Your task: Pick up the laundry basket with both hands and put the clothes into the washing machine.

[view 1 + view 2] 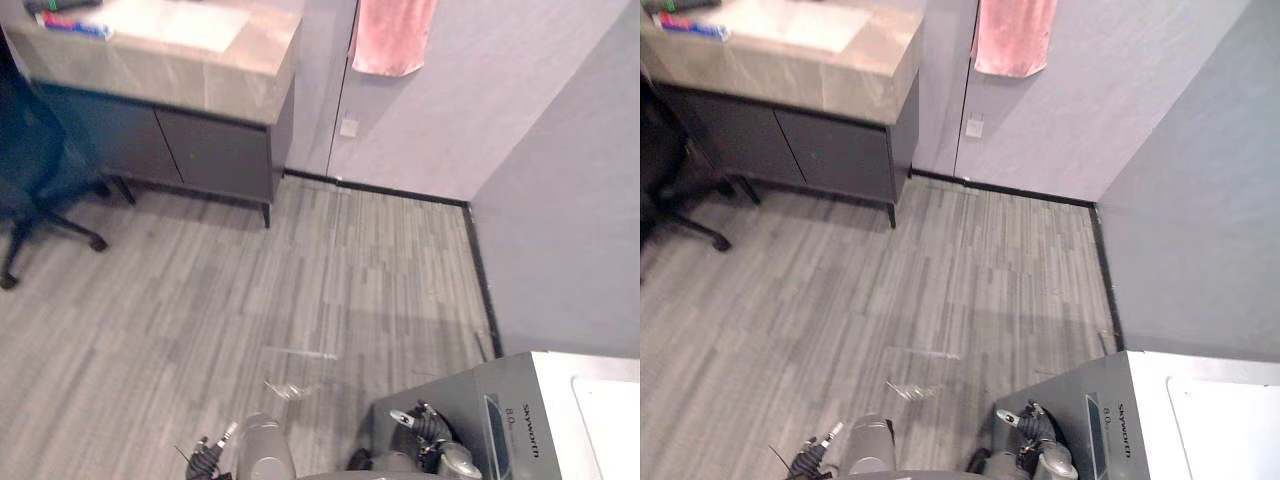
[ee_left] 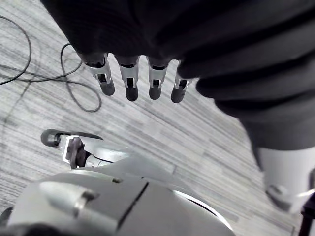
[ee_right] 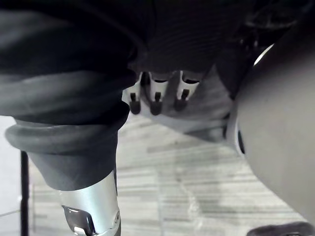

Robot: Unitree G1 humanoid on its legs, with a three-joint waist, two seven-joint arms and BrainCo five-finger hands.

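The grey washing machine (image 1: 515, 425) with a white top (image 1: 1210, 420) stands at the lower right, against the right-hand wall. In the left wrist view my left hand (image 2: 131, 81) hangs over the plank floor, its fingers straight and relaxed with nothing in them. In the right wrist view my right hand (image 3: 156, 96) hangs the same way, fingers relaxed and holding nothing, with grey floor below it.
A dark cabinet with a stone top (image 1: 170, 90) stands at the back left, with a blue office chair (image 1: 40, 170) beside it. A pink towel (image 1: 393, 35) hangs on the far wall. Grey plank floor (image 1: 300, 290) stretches between the cabinet and the machine.
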